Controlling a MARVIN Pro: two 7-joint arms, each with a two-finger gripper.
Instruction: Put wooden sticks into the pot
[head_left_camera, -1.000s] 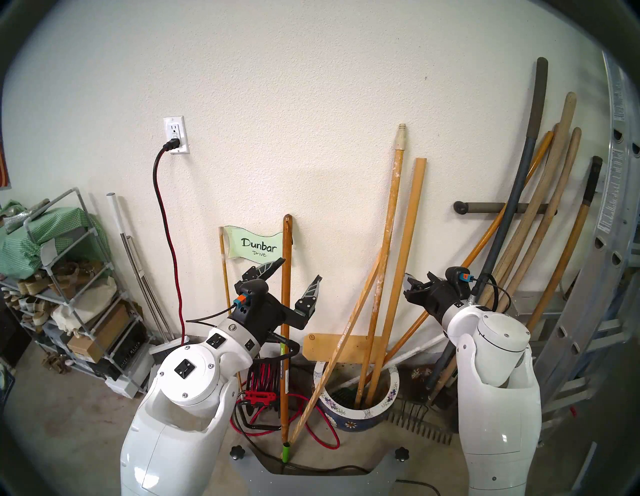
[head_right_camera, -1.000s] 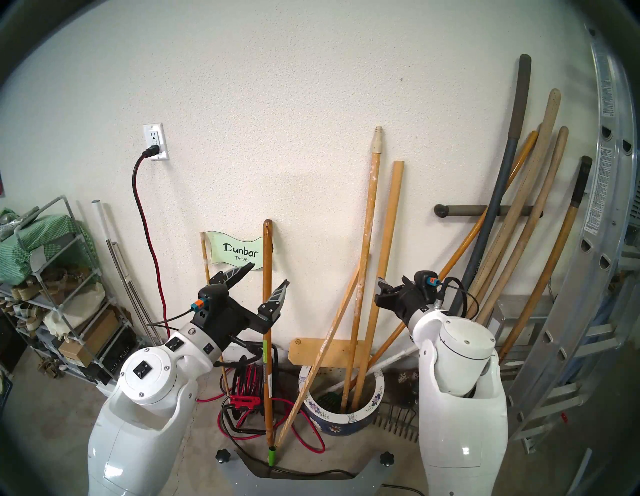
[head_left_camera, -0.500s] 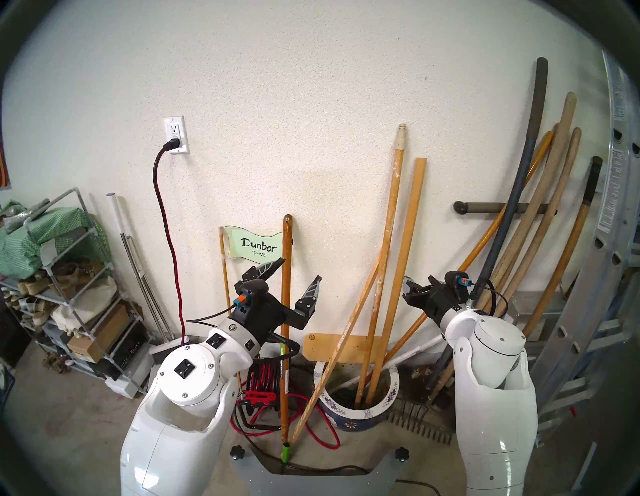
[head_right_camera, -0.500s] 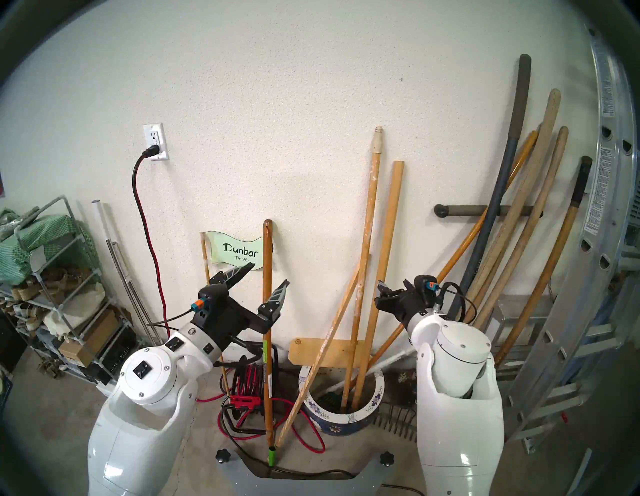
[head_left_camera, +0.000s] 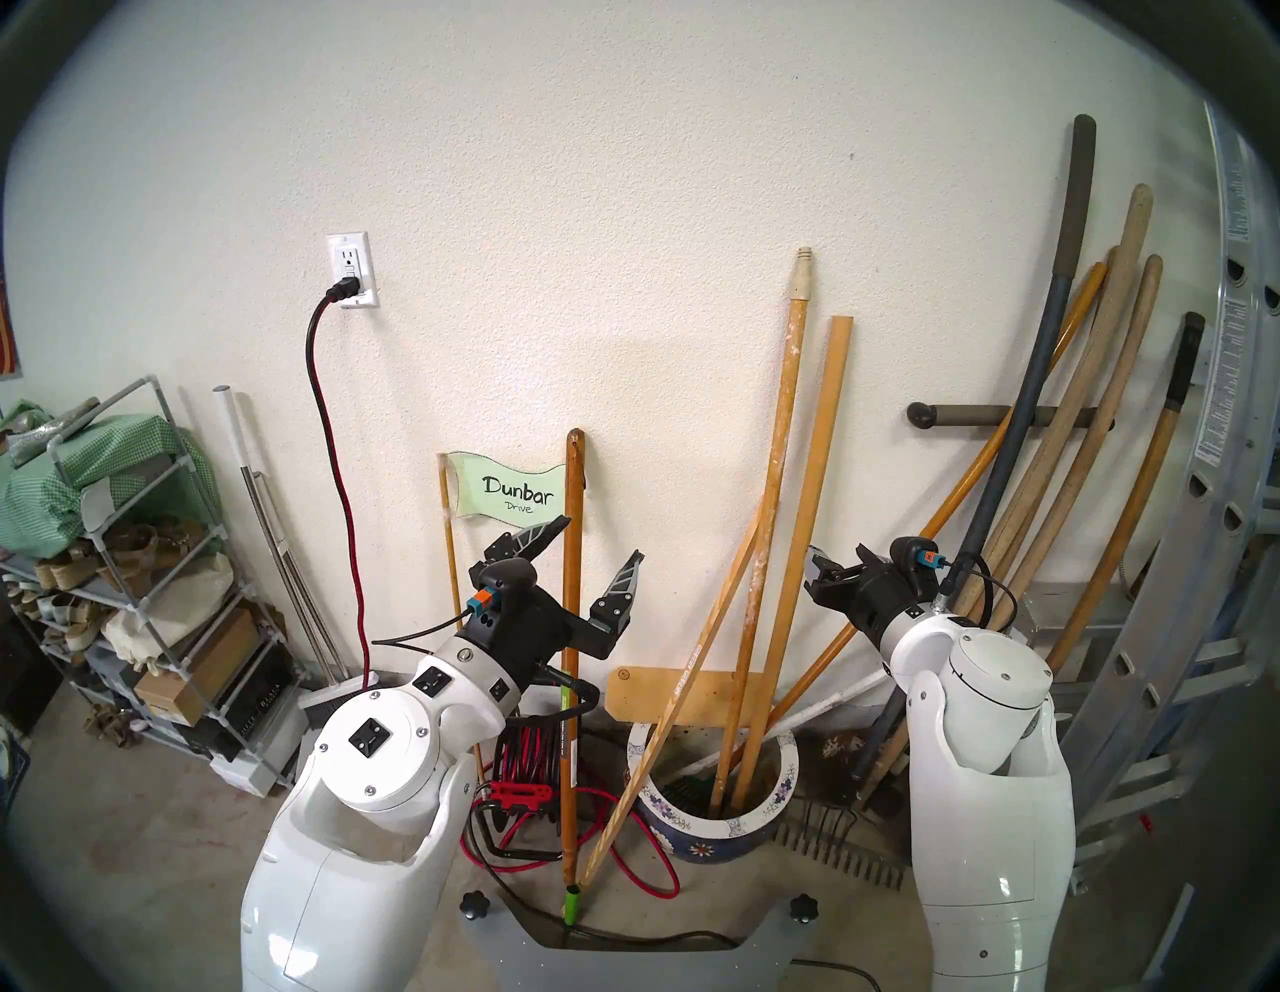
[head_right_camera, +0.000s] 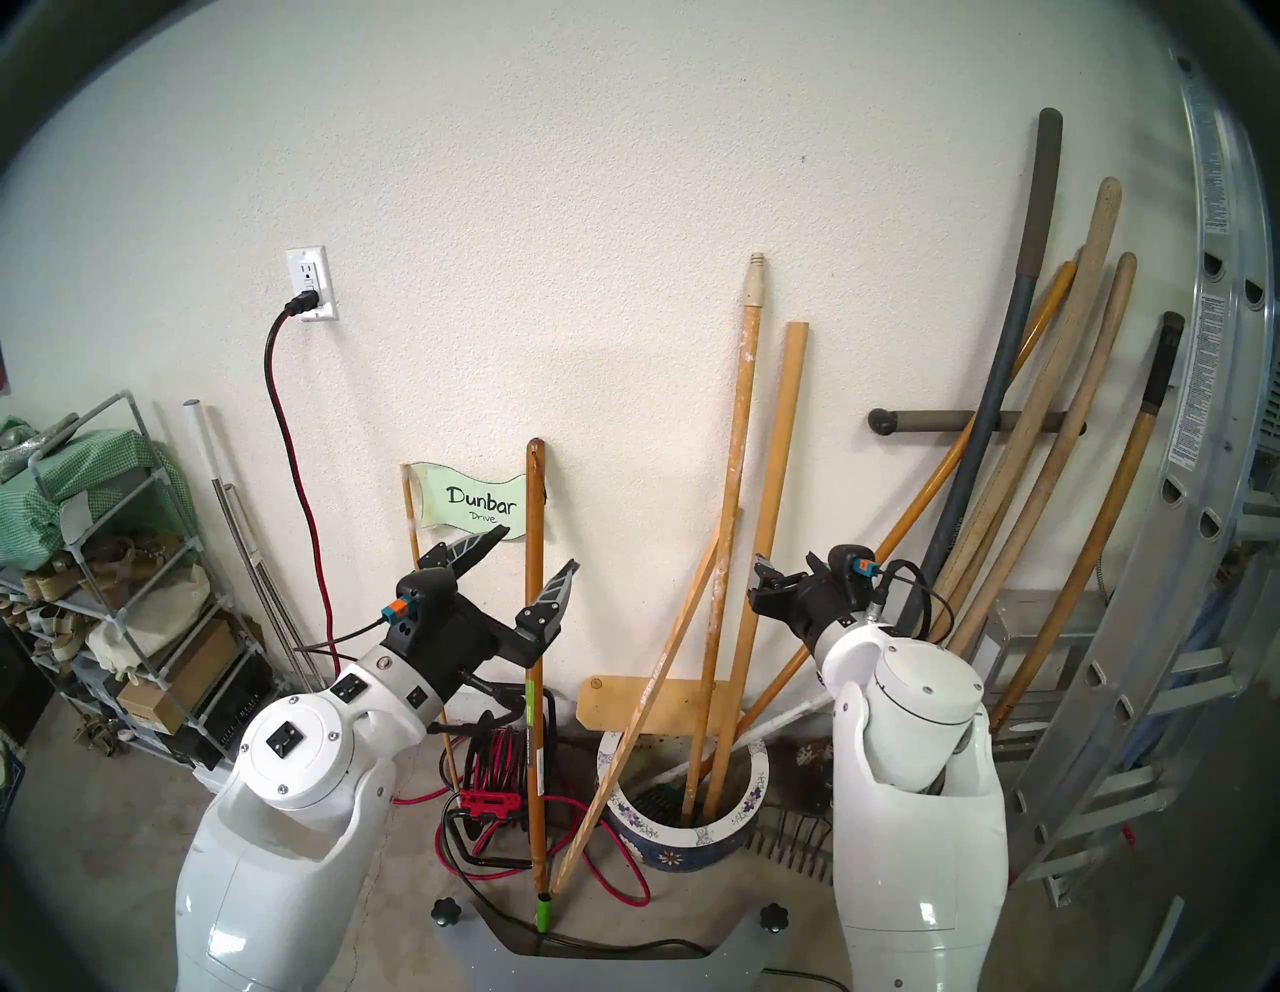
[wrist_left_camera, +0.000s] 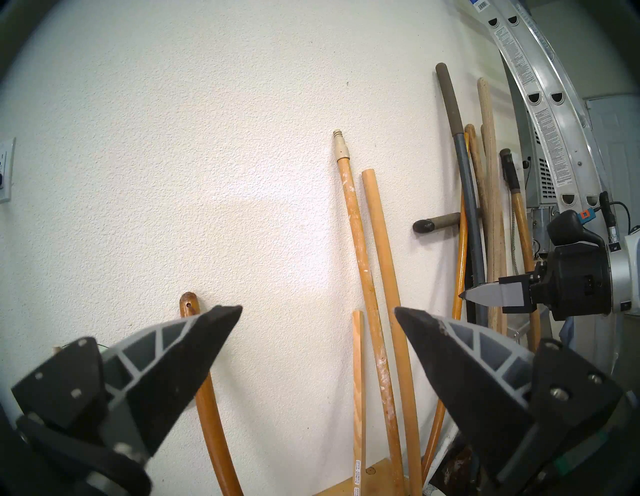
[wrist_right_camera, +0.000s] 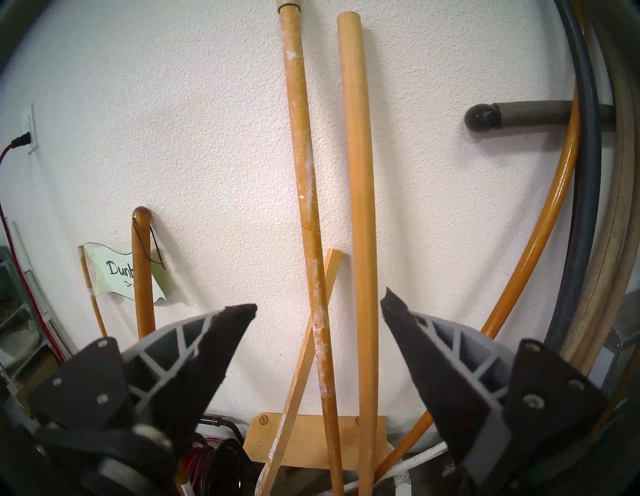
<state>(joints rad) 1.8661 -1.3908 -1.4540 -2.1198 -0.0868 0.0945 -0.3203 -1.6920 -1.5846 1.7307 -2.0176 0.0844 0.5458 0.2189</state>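
Note:
The blue flowered pot stands on the floor by the wall. A paint-speckled pole with a cream tip and a smooth yellow stick stand in it and lean on the wall. A thin flat slat leans across the pot's left rim with its foot on the floor outside. My right gripper is open just right of the smooth stick; in the right wrist view both sticks show beyond its gap. My left gripper is open and empty beside a brown stick.
A "Dunbar Drive" flag stick and a red cord reel are behind my left arm. Tool handles and a ladder lean at the right. A shoe rack stands far left. A rake head lies by the pot.
My right arm has shifted very slightly, its gripper edging left toward the smooth stick. The left arm, sticks and pot have not moved.

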